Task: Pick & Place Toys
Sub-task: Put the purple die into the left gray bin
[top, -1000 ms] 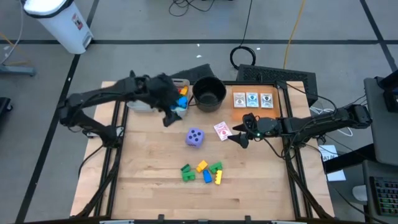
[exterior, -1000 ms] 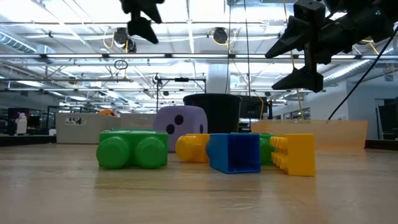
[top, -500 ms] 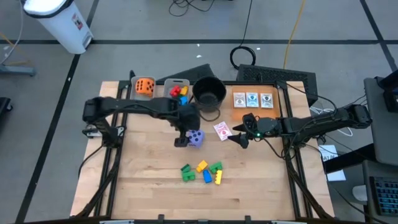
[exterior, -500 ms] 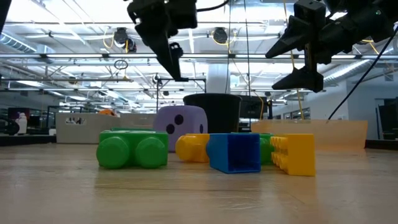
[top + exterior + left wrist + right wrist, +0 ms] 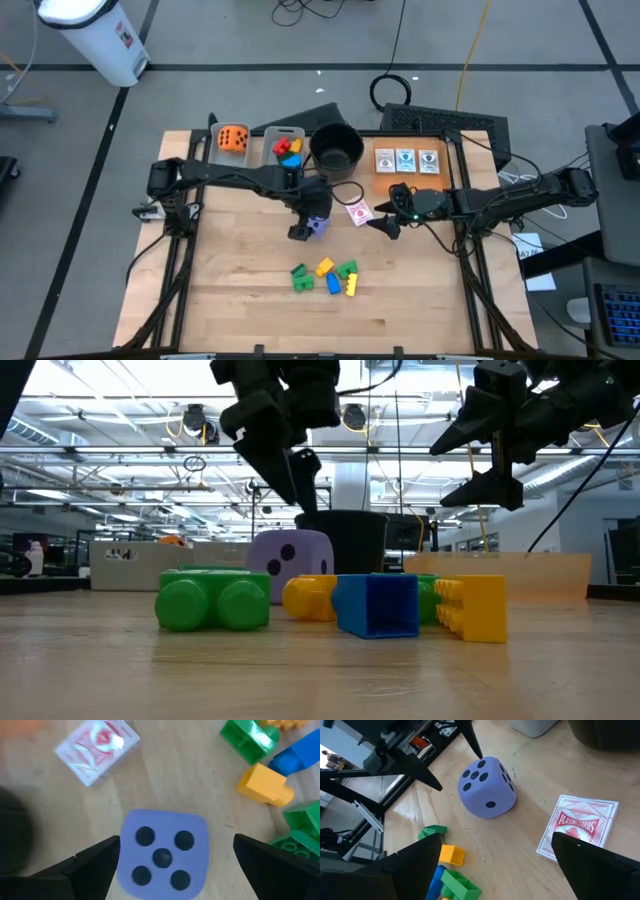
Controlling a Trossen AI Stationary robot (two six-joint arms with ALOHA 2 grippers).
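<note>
Hovering over the purple die on the table, my left gripper spread wide, grasping nothing | grey bin: red, blue, yellow blocks | orange die in neighbouring bin | my right gripper released beside card pack

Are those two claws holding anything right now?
No, nothing is held. The left gripper hangs open above the purple die, one finger to each side, not touching it. The right gripper waits open beside the card pack.
</note>
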